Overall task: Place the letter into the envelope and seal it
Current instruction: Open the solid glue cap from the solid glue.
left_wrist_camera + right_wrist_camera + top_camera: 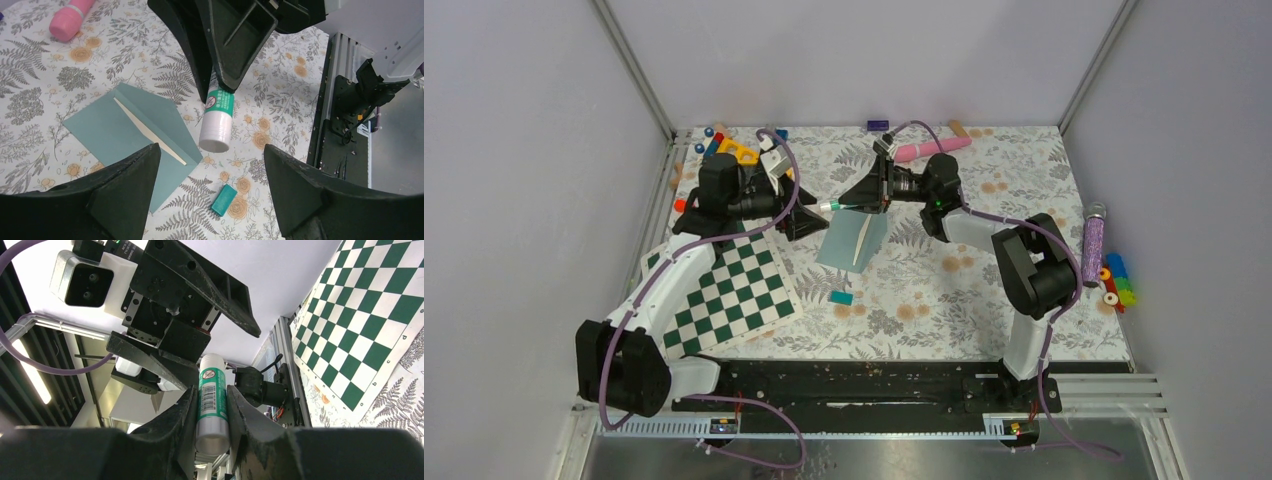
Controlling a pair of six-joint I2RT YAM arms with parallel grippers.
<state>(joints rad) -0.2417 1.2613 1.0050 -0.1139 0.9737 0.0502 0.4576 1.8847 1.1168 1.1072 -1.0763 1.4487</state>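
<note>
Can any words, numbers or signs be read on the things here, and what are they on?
White glue stick with a green label: a round crossed-out sign and a barcode; its small print is too blurred to read.
Green-and-white checkerboard mat: border letters, perhaps "e" and "d".
Teal paper envelope: no writing visible.

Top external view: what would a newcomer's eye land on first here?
The two arms meet mid-table: the right gripper clamps a green-and-white glue stick, and the left gripper faces it with jaws wide. Just nearer, the teal envelope lies flat, a cream strip along its flap fold; a green-white checkerboard lies at the left.
</note>
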